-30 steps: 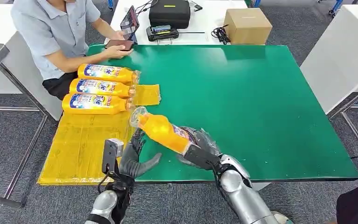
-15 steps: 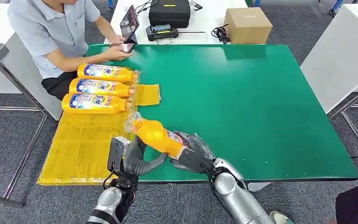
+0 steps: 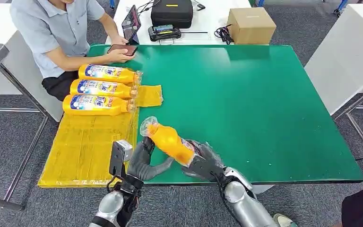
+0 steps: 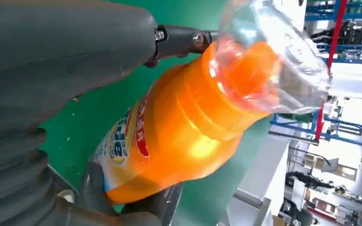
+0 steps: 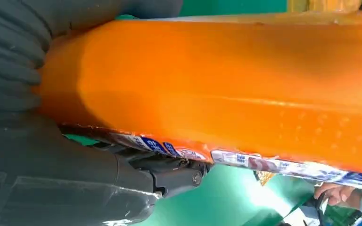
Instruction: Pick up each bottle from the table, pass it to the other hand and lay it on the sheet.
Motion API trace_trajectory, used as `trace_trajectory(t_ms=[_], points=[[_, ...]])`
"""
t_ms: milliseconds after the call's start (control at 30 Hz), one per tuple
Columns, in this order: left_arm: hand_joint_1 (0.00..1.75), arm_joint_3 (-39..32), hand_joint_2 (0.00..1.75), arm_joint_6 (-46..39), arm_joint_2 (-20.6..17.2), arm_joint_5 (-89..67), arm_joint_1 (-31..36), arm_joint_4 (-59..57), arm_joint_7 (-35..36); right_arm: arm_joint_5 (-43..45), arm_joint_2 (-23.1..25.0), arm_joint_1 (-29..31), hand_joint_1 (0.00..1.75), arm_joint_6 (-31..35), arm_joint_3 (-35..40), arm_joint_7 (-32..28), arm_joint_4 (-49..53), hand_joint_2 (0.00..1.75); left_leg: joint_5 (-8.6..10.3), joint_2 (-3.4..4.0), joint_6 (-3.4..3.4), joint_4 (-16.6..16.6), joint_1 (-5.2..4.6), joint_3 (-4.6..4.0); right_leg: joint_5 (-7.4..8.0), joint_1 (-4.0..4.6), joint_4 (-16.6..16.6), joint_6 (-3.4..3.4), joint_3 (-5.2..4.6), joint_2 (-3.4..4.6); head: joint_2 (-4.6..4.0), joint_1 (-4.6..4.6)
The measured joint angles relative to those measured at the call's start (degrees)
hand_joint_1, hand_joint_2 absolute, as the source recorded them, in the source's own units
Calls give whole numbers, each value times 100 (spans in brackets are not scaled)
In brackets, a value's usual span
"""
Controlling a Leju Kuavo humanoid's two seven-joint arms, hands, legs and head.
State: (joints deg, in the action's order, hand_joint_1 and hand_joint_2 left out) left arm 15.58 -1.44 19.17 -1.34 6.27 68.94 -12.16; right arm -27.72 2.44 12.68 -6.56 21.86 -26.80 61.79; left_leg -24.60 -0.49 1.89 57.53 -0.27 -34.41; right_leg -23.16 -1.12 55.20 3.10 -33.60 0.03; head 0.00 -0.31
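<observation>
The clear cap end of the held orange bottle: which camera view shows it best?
The left wrist view: the clear cap end is large and close, above the orange body. The head view shows it small, beside the left hand. The right wrist view shows the bottle body, not the cap.

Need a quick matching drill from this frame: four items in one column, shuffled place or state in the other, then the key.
Items
1. orange bottle
2. three labelled bottles
3. cardboard box
4. phone

Places or states
A. on the white table beyond the green one
B. lying side by side on the yellow sheet
C. in a person's hand at the green table's far corner
D. gripped at its base by the right robot hand, raised off the table, with the left robot hand at its neck end

Pairs: 1-D, 2-B, 3-A, 4-C
</observation>
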Motion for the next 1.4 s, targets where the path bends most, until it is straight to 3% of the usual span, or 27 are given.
trace_trajectory(t_ms=[267, 533, 600, 633, 667, 700, 733, 900, 933, 967, 1000, 1033, 1400], points=[[0, 22, 175, -123, 0, 318, 163, -313, 94, -85, 298, 204, 145, -30, 221, 43, -46, 175, 1, 7, 0, 0, 0, 0, 0, 0, 1, 0, -4, 2, 0, -2], [0, 22, 175, -223, 2, 658, 269, -544, -9, -6, 398, 402, 140, -76, 544, 116, -109, 175, 1, -2, 0, 1, 0, -2, 0, -1, 1, 0, -4, -1, 0, 2], [0, 22, 175, -214, 2, 730, 280, -555, -37, 33, 407, 445, 145, -74, 592, 122, -179, 175, 1, 0, 0, 1, 0, -2, 0, -1, 1, 0, -4, 0, 0, 0], [7, 26, 175, -210, 2, 769, 282, -555, -41, 52, 416, 459, 143, -70, 603, 120, -223, 175, 1, 1, 0, 1, 0, -2, 0, -1, 1, 0, -5, 0, 0, 0], [155, 33, 175, -206, 2, 811, 282, -555, -46, 70, 422, 471, 141, -63, 616, 114, -256, 175, 1, 1, 0, 1, 0, -2, 0, -1, 1, 0, -5, 0, 0, 0], [155, 42, 175, -206, 2, 862, 281, -555, -59, 98, 427, 483, 141, -39, 641, 101, -302, 175, 1, 0, 0, 1, 0, -2, 0, -1, 1, 0, -5, 0, 0, 0], [175, 52, 175, -206, 2, 901, 281, -553, -79, 118, 433, 489, 140, -26, 656, 92, -332, 175, 1, 0, 0, 1, 0, -2, 0, -1, 1, 0, -5, -1, 0, 0], [175, 68, 175, -188, 2, 1130, 265, -483, -249, 186, 503, 549, 138, -15, 706, 42, -474, 175, 1, 3, 0, 0, 0, -2, 0, -1, 1, 0, -7, 1, 0, -2], [175, 68, 175, -188, 2, 1185, 255, -446, -275, 203, 518, 568, 112, -15, 713, 42, -498, 175, 1, 3, 0, 1, 0, -3, 0, -1, 1, 0, -8, 1, 0, 0], [175, 68, 175, -188, 2, 1235, 243, -407, -308, 223, 540, 589, 59, -15, 730, 37, -528, 175, 1, 3, 0, 0, 0, -2, 0, -1, 1, 0, -8, 1, 0, 0], [175, 68, 175, -188, 2, 1290, 225, -361, -343, 240, 560, 604, 59, -15, 734, 24, -555, 175, 1, 3, 0, 0, 0, -2, 0, -1, 1, 0, -8, 1, 0, -2], [175, 68, 175, -188, 2, 1321, 209, -319, -362, 252, 575, 609, 2, -15, 734, 20, -573, 175, 1, 4, 0, 0, 0, -2, 0, -1, 1, 0, -8, 1, 0, 0], [175, 70, 175, -201, 0, 1498, 152, -26, -485, 280, 654, 605, 0, 39, 837, -11, -695, 175, 1, 2, 0, 1, -1, -5, 0, -2, 1, 0, -10, 0, 0, 0]])
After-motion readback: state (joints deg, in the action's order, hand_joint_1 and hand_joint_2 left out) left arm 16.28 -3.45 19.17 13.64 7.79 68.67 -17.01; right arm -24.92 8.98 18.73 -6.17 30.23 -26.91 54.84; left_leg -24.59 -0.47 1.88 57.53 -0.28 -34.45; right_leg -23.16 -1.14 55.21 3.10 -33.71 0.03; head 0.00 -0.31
